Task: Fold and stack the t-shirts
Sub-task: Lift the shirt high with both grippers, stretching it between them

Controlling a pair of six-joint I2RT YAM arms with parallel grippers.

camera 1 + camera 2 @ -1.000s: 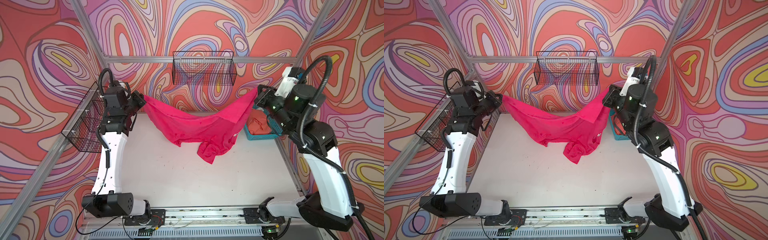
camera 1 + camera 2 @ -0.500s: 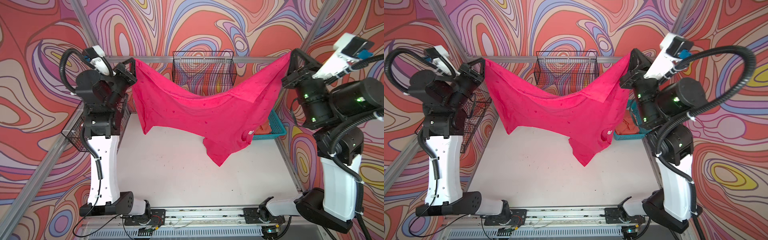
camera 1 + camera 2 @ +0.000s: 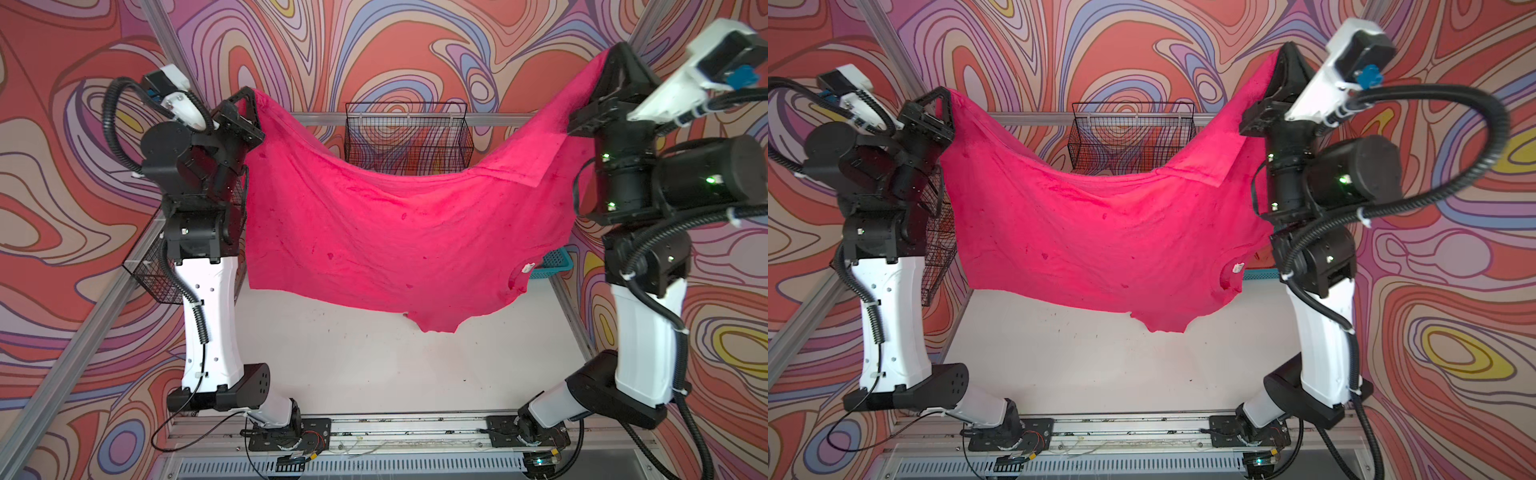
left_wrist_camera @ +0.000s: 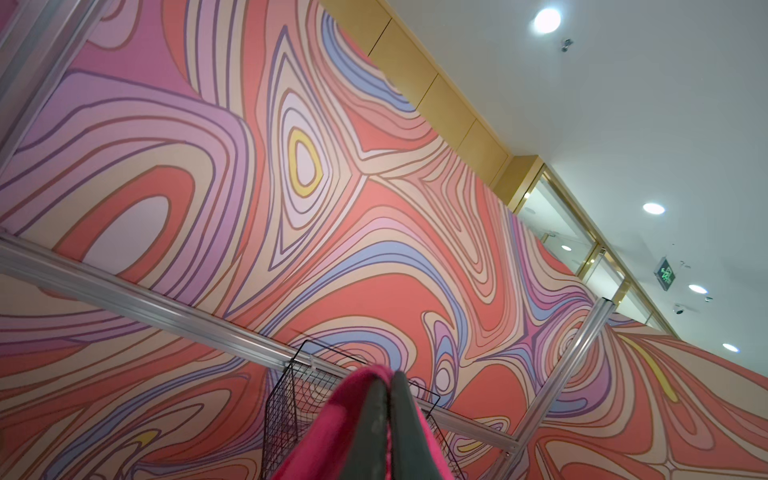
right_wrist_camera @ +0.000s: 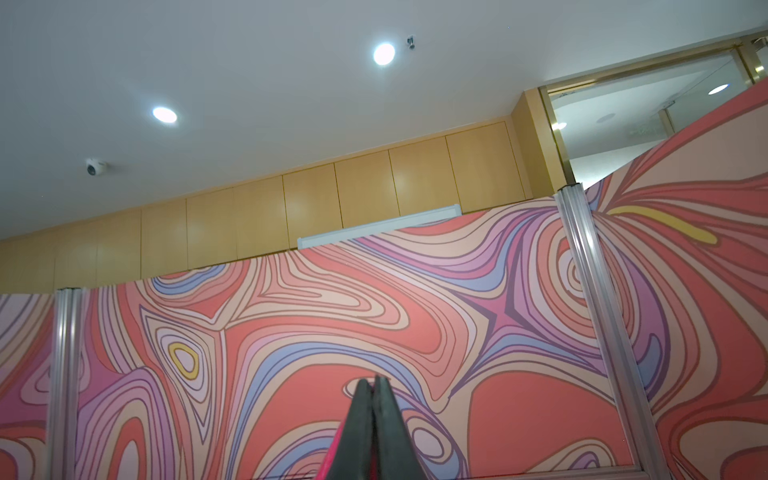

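Note:
A large magenta-pink t-shirt (image 3: 374,232) (image 3: 1092,237) hangs spread out in the air between my two grippers, above the white table (image 3: 374,374). It sags in the middle, and its neck opening with a white label is low on the right. My left gripper (image 3: 249,99) (image 3: 944,99) is raised high and shut on the shirt's upper left corner. My right gripper (image 3: 611,58) (image 3: 1281,58) is higher still and shut on the upper right corner. In the left wrist view pink cloth (image 4: 328,424) wraps the closed left gripper (image 4: 388,374). The right gripper (image 5: 374,380) shows a pink sliver (image 5: 332,457) beside it.
A teal lattice basket (image 3: 555,259) stands at the table's right edge, mostly hidden by the shirt. A black wire basket (image 3: 409,137) hangs on the back wall and another (image 3: 153,270) on the left frame. Aluminium posts frame the cell.
Both arms have risen and moved apart, lifting the shirt from a low bunched drape to a wide, high spread. Both grips are unchanged.

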